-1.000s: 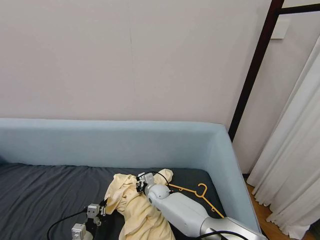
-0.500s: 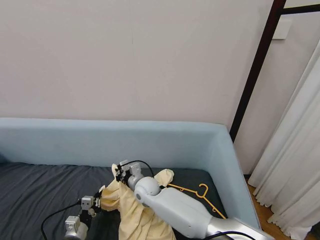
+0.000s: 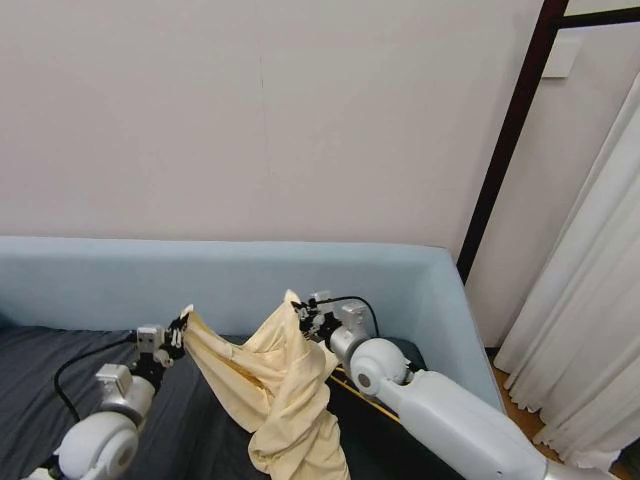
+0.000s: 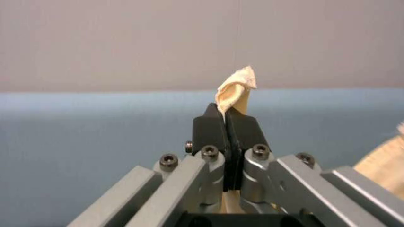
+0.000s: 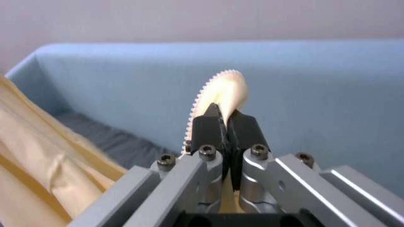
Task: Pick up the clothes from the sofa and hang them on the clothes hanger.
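1. The left end effector (image 3: 180, 335) is clamped shut on one corner of the yellow garment (image 3: 280, 400). In the left wrist view its fingers (image 4: 211, 130) are pressed together, with a fold of cloth (image 4: 235, 90) poking out above them.
2. The right end effector (image 3: 303, 318) is likewise pinched tight on another part of the garment. The right wrist view shows a scalloped edge of the cloth (image 5: 221, 94) sticking up from between its closed fingers (image 5: 243, 130).
3. A second ago both end effectors sat low and close together, over a bunched heap of cloth on the sofa's dark seat cushion (image 3: 60, 350).
4. Half a second ago the right one had begun lifting. Now both are higher and spread apart, in front of the pale blue backrest (image 3: 230, 280).
5. The garment is no longer a heap. Its upper edge sags between the two grips, and the rest hangs down in a long fold toward the seat.
6. The orange hanger (image 3: 352, 387), earlier lying in plain sight near the sofa's right corner, is now mostly covered by the right arm.
7. The dark rack post (image 3: 505, 140) stands to the right of the sofa, well apart from the garment.
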Available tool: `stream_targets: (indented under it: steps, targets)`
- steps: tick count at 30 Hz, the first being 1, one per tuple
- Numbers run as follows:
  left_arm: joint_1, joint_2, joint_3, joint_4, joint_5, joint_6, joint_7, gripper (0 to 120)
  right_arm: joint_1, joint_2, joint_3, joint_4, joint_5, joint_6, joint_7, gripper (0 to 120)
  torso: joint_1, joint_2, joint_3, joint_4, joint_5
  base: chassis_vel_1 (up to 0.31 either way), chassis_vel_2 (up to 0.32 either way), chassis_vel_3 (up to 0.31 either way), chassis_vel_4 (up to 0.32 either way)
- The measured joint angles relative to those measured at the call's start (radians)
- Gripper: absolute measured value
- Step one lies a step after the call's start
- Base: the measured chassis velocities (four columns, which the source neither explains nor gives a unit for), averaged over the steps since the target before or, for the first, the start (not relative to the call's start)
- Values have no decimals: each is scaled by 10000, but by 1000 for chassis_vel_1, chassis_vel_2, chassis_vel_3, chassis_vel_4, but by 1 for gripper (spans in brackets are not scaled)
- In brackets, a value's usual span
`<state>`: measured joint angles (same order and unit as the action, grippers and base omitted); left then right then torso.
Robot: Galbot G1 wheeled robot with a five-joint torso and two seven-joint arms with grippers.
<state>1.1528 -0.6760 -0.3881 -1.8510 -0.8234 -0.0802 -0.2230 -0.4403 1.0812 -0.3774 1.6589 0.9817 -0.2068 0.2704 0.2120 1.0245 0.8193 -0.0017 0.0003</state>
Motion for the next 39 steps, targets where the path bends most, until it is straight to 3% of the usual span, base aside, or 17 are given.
stream_targets:
  steps: [10, 18, 23, 33, 39]
  targets:
    - [-898, 1617, -699, -532, -1167, 266, -60, 0, -552, -2209, 2108, 2247, 437, 211, 18, 0, 0, 1, 0, 0, -1, 0, 0, 0, 0]
    - [-1659, 2287, -810, -985, -1745, 351, -45, 0, -372, -2928, 2839, 3418, 1270, 446, 155, 0, 0, 0, 0, 1, -2, 0, 0, 0, 0]
    - [-1058, 2354, -1579, -1517, -1760, 423, -203, 0, -801, -3322, 3273, 4265, 1431, 607, 154, 0, 0, 0, -1, 4, -3, 0, 0, 0, 0]
    - [1758, 1946, -4977, -3001, -1732, 1010, -732, 0, -1680, -4163, 4256, 6135, 1902, 534, 232, 0, -1, 1, -2, 4, -4, 0, 0, 0, 0]
    - [1942, 1870, -5442, -3348, -1730, 1332, -886, 0, -1774, -4031, 4374, 6640, 2195, 423, 589, 0, -1, 1, -2, 1, -3, 0, 0, 0, 0]
